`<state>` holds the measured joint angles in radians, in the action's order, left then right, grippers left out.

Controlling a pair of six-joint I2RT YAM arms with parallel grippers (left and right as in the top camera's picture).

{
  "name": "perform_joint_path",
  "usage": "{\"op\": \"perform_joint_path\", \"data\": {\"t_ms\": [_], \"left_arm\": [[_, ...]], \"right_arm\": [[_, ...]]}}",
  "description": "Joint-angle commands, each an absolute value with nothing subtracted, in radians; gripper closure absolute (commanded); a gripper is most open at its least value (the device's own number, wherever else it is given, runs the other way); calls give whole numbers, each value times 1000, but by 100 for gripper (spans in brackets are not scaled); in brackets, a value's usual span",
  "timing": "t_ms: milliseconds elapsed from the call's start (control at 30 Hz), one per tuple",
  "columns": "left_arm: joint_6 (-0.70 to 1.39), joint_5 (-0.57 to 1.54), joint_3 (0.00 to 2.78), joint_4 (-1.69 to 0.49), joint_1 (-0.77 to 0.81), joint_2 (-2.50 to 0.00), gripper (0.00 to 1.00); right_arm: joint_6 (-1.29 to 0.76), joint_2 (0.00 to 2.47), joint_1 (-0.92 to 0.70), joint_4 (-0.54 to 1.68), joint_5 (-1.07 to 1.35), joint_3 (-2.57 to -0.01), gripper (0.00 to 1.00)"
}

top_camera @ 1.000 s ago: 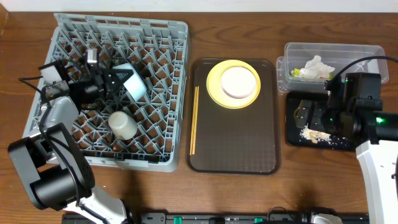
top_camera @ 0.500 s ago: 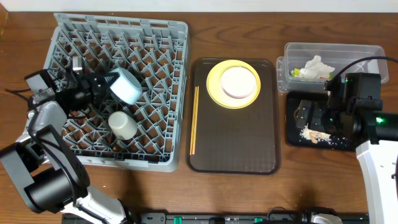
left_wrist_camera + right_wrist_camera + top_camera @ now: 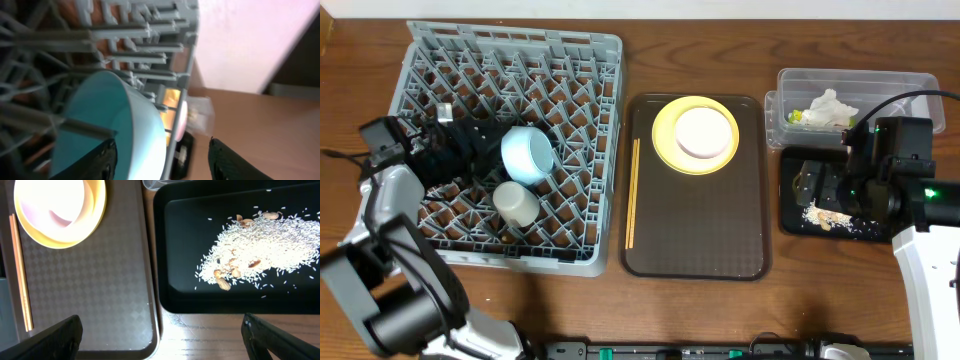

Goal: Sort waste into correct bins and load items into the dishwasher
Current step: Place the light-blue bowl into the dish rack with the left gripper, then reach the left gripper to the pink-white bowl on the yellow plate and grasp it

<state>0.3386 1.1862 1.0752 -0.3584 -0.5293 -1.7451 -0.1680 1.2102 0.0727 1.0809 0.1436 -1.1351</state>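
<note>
The grey dish rack holds the light blue bowl on its side and the small white cup. My left gripper is open just left of the bowl. In the left wrist view the bowl's rim lies between the spread fingers. My right gripper is open and empty over the black tray, which holds the crumbs. The yellow-green plate carries the white bowl. The chopsticks lie beside it. The wrapper is in the clear tub.
The brown serving tray sits between the rack and the bins; its right edge shows in the right wrist view. The black tray lies just right of it. Bare wooden table runs along the front.
The left gripper carried the blue bowl a little down into the rack, drew back to the left and opened. The right arm has not moved.
</note>
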Motion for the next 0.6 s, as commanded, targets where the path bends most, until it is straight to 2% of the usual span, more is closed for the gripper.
{"op": "perform_joint_path", "data": {"t_ms": [0,300,567], "left_arm": [[270,990,1090,-380,-534,-1614,39],[263,941,1090,-402,-479,-1341,35],[240,676,1101,-464,-168,-1256,27]], "right_arm": [[-159,1201,81,1082,138,-1153,1],[-160,1201,81,1082,138,-1153,1],[-160,1201,81,1085,119,-1153,1]]}}
